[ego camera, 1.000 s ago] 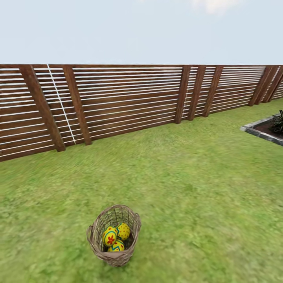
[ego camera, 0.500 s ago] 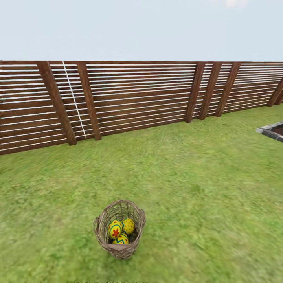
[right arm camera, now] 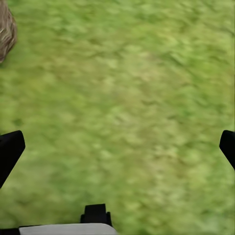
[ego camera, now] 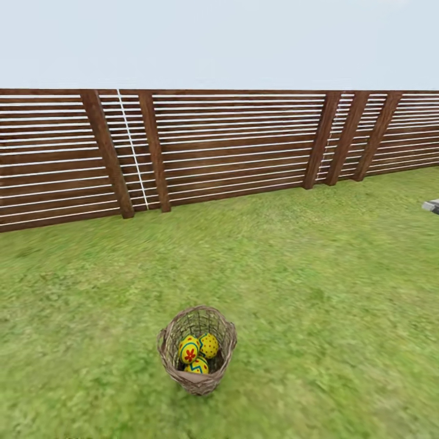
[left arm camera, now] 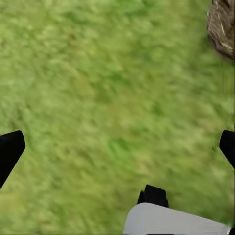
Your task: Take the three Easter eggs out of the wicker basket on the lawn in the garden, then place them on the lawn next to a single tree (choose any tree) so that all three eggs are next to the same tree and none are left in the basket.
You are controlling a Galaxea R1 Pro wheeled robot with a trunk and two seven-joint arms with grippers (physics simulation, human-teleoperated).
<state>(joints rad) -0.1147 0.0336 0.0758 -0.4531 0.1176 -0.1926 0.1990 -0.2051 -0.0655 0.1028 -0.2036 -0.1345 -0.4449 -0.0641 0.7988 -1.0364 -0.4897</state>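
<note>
We see the wicker basket (ego camera: 197,350) with three Easter eggs (ego camera: 199,353) dead ahead, between both claws; left claw (left arm camera: 117,147) and right claw (right arm camera: 117,147) spread apart.

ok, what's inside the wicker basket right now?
Three Easter eggs sit inside the wicker basket, yellow with red and blue patterns. The front one is partly hidden by the near rim; the basket floor beneath them is covered.

Basket (ego camera: 196,366) is woven in brown-tan twigs. Three eggs (ego camera: 198,353) are painted yellow: one is marked with a red flower shape, one is dotted red, one is banded with blue zigzag. Lawn (ego camera: 317,292) is mottled green. Fence (ego camera: 231,146) is slatted in dark brown. Fingertips (left arm camera: 10,152) are seen as black.
</note>
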